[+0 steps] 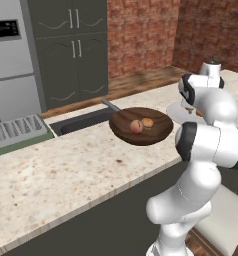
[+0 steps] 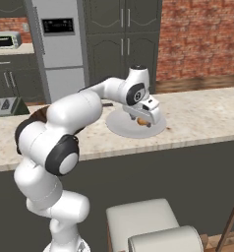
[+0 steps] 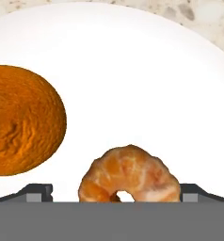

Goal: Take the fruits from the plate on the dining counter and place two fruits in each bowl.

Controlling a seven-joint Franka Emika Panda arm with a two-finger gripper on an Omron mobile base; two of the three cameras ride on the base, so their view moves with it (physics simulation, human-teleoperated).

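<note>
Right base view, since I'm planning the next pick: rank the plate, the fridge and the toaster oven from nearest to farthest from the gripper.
1. Plate: directly beneath the gripper, on the dining counter.
2. Fridge: behind, to the left.
3. Toaster oven: far left, on the back counter.

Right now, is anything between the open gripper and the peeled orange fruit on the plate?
Nothing visible. In the hand view the peeled fruit lies on the plate between the open gripper tips; the whole orange sits apart, off to one side.
</note>
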